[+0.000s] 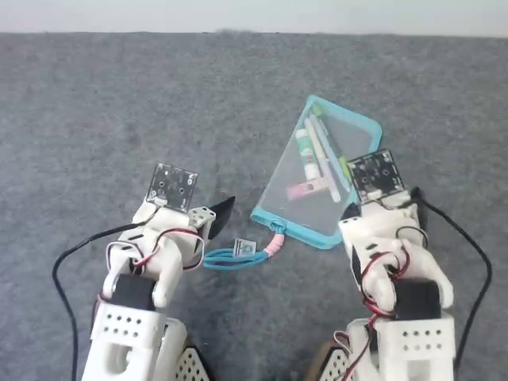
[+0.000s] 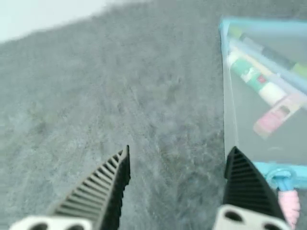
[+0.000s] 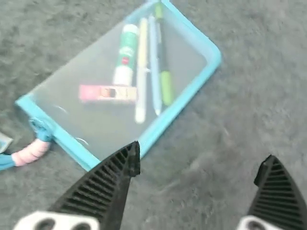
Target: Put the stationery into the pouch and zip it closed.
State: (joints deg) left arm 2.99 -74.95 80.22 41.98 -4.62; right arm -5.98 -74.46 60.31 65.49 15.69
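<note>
A: On the grey mat (image 1: 95, 103), where do we see the pouch (image 1: 305, 214)?
B: By our right gripper (image 3: 204, 151), stationery (image 1: 317, 159) inside. That claw and our left gripper (image 2: 181, 151) gape wide, holding nothing.

On the table mat (image 1: 119, 103), the pouch (image 1: 290, 210) lies right of centre, set at an angle, just ahead of the right arm. Inside it, a glue stick (image 1: 305, 155) and several pens (image 1: 327, 163) lie side by side along its length, with an eraser (image 1: 305, 190) crosswise nearer the arms. From the pouch's near corner a wrist strap (image 1: 230, 256) trails left toward the left gripper (image 2: 180, 152), which sits beside that corner. The right gripper (image 3: 202, 153) is at the pouch's near right edge.
</note>
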